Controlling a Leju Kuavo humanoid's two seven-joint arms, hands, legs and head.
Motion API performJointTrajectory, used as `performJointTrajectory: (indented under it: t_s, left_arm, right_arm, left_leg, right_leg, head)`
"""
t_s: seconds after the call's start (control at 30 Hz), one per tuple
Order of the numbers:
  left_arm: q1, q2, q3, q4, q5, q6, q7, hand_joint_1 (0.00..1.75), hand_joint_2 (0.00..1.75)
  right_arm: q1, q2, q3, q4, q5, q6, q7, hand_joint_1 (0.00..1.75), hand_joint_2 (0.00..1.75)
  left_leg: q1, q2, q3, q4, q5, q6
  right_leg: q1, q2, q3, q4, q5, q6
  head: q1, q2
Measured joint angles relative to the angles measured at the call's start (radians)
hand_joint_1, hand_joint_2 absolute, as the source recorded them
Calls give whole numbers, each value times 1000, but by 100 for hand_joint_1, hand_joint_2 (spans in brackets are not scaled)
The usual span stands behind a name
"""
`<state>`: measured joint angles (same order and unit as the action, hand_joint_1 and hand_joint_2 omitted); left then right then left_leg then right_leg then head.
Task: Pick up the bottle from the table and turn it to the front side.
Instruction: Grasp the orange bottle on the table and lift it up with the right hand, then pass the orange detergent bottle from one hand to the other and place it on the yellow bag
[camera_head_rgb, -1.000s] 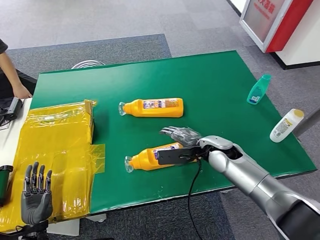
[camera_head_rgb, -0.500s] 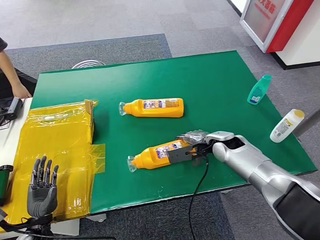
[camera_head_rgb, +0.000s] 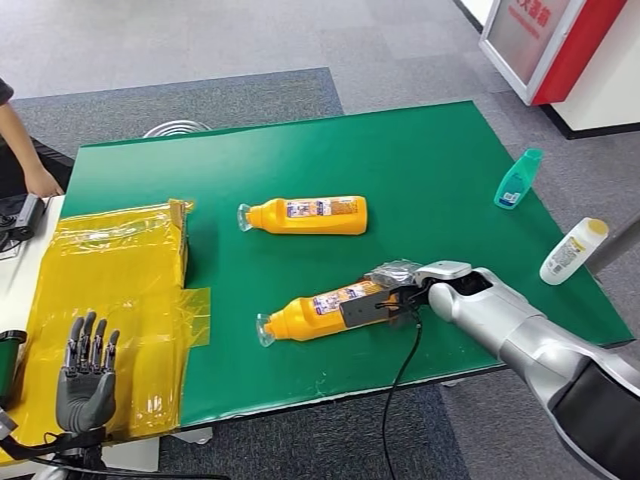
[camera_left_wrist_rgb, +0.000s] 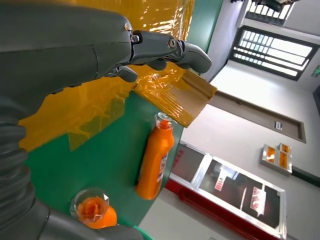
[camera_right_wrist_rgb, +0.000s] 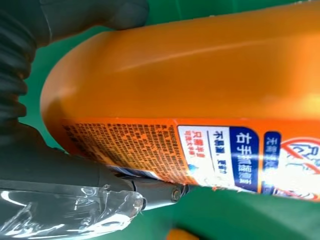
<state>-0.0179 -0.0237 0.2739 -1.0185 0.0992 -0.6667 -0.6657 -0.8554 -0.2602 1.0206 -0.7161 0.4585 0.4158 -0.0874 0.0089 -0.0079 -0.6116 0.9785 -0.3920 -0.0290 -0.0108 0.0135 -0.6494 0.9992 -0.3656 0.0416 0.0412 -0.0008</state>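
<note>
A: Head view first. Where is the nearer orange bottle (camera_head_rgb: 321, 310) and how does its long axis run?

B: It lies on its side on the green table (camera_head_rgb: 423, 170), near the front edge. The axis runs left to right, slightly tilted; the clear neck points left, toward the yellow plastic sheet (camera_head_rgb: 113, 300), and the base sits at the right hand (camera_head_rgb: 389, 295).

A: Arm pose?

B: The silver right arm reaches in from the lower right, forearm low over the table. The right hand grips the bottle's base end, fingers closed around it. The left hand (camera_head_rgb: 85, 375) is raised over the yellow sheet, fingers upright and spread, holding nothing.

A: Left wrist view?

B: The left hand (camera_left_wrist_rgb: 113, 50) is extended with its fingers apart. A second orange bottle (camera_left_wrist_rgb: 155, 162) lies beyond it on the green surface.

A: Right wrist view?

B: The nearer orange bottle (camera_right_wrist_rgb: 211, 110) shows its printed label, with the thumb and a finger of the right hand (camera_right_wrist_rgb: 68, 185) clamped against its base on both sides.
</note>
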Motion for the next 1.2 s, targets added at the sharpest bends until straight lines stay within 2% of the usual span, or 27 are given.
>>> performJointTrajectory:
  t_s: [0.23, 0.4, 0.63, 0.97, 1.2]
  left_arm:
    - [7, 4, 9, 1, 26, -7, 0, 0, 175]
    - [18, 6, 36, 1, 53, -51, 0, 0, 175]
    - [58, 4, 74, -39, -5, -68, 4, 0, 175]
    - [127, -27, 64, -178, -39, -50, 65, 0, 175]
    - [137, -53, 21, -226, 139, -82, 182, 0, 175]
  right_arm:
    - [7, -14, 14, -72, -16, -54, 25, 175, 175]
    - [26, -17, 9, -153, 13, -127, 52, 175, 175]
    - [112, -2, -70, -289, 25, -224, 60, 175, 175]
    - [258, 89, -260, -396, 4, -319, 30, 175, 175]
    - [350, 174, -372, -426, -26, -336, -23, 175, 175]
  left_leg:
    - [0, 0, 0, 0, 0, 0]
    - [0, 0, 0, 0, 0, 0]
    - [0, 0, -1, 0, 0, 0]
    - [0, 0, -1, 0, 0, 0]
    - [0, 0, -1, 0, 0, 0]
  right_leg:
    - [0, 0, 0, 0, 1, 0]
    - [0, 0, 0, 0, 1, 0]
    - [1, 0, -1, 0, 0, 0]
    - [0, 0, -1, 0, 0, 0]
    - [1, 0, -1, 0, 0, 0]
  head:
    - [0, 0]
    - [0, 0]
    - [0, 0]
    - [0, 0]
    - [0, 0]
